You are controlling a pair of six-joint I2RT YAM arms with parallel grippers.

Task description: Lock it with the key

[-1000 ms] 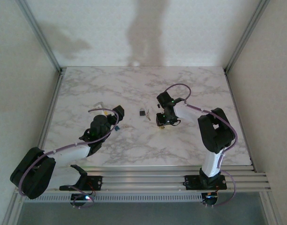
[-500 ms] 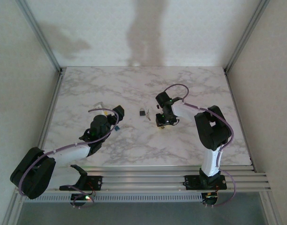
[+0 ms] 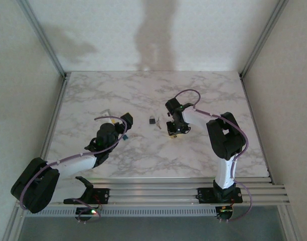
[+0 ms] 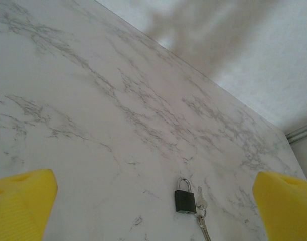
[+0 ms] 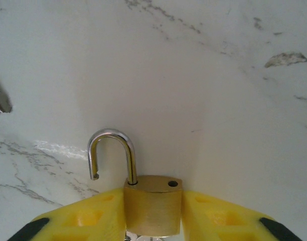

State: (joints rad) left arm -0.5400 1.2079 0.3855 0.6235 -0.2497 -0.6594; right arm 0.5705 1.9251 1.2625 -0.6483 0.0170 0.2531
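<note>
A brass padlock (image 5: 152,205) with its steel shackle (image 5: 111,150) swung open sits between the yellow fingers (image 5: 96,216) of my right gripper (image 5: 153,213), which press on both of its sides. From above, that right gripper (image 3: 174,128) is low over the middle of the marble table (image 3: 143,90). Just left of it lie a small black padlock (image 3: 152,120) with its shackle closed and a ring of silver keys (image 3: 158,124). In the left wrist view the black padlock (image 4: 184,199) and keys (image 4: 200,216) lie ahead of my left gripper (image 4: 154,213), which is open and holds nothing.
My left gripper (image 3: 126,127) is raised over the table's left-centre. Aluminium frame posts (image 3: 43,40) and white walls close in the table's left, right and far sides. A slotted rail (image 3: 158,193) runs along the near edge.
My right gripper's fingers have narrowed on the brass padlock. The left arm, black padlock and keys have not moved.
</note>
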